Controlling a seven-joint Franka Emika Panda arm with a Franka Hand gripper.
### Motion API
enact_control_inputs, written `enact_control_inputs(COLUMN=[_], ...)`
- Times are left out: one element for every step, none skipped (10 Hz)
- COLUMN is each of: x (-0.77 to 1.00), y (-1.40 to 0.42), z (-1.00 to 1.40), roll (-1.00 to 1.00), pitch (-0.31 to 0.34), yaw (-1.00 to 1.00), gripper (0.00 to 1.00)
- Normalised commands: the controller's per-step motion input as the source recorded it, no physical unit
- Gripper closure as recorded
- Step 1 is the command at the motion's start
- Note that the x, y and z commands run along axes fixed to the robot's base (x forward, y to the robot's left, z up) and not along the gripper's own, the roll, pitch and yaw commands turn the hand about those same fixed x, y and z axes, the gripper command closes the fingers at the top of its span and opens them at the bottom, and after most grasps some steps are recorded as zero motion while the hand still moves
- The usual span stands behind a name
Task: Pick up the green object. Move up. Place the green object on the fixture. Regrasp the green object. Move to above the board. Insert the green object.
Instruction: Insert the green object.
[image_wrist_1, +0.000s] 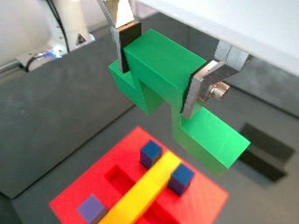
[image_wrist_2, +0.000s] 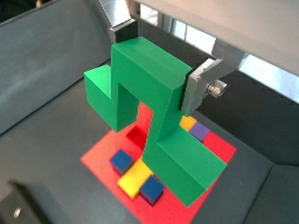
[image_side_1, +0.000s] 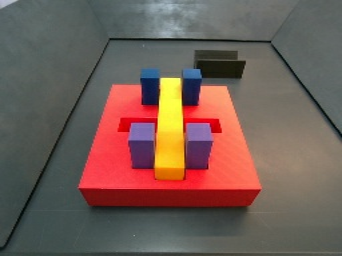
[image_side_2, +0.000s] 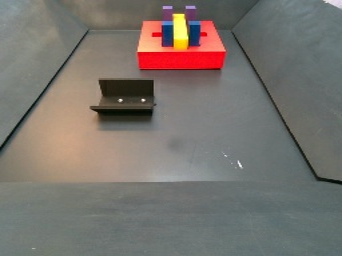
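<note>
Both wrist views show the gripper (image_wrist_1: 163, 77) high above the floor with its fingers (image_wrist_1: 121, 48) clenched on the green object (image_wrist_1: 163, 74), one silver plate on each side of the upper part of the block. The green object hangs in the air, and its lower stepped end points down toward the board (image_wrist_1: 198, 206), which lies below it. Neither side view shows the gripper or the green object, so they are above what these cameras see. On the board stand two blue blocks (image_side_1: 150, 85), two purple blocks (image_side_1: 142, 146) and a long yellow bar (image_side_1: 170, 125). The fixture (image_side_2: 123, 98) stands empty on the floor, well apart from the board. I judge that the step in hand is the move to above the board, with the insertion not yet done. To do it well, the arm should first bring the block exactly over the free recess, keep it upright without tilt, and only then go down slowly. The main risk is that the lower end hits the yellow bar or a purple block.
</note>
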Motion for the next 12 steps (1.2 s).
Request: enact_control_inputs(x=[0.19,0.25,0.09,0.0,0.0,0.0,0.0,-0.14,-0.41,-0.45,-0.21,-0.03], y=[0.0,0.0,0.0,-0.02,-0.05,-0.08,-0.25,-0.43,-0.44,-0.42,-0.29,-0.02], z=[0.15,0.12,0.09,-0.02,-0.09,-0.12,-0.2,-0.54,-0.79,-0.85,-0.81,-0.54], roll=[-0.5,-0.5,-0.5,-0.5,-0.49,-0.48,-0.35,-0.17,-0.05,0.0,-0.03,-0.24], pitch=[-0.187,-0.153,-0.106,-0.067,-0.036,-0.003,0.0,0.0,-0.116,-0.159,-0.174,-0.161], yaw=[-0.37,-0.22,0.0,0.23,0.33,0.45,0.46,0.31,0.15,0.0,0.0,0.0], gripper=[1.0,1.0,1.0,1.0,1.0,1.0,1.0,1.0,1.0,1.0,1.0,1.0])
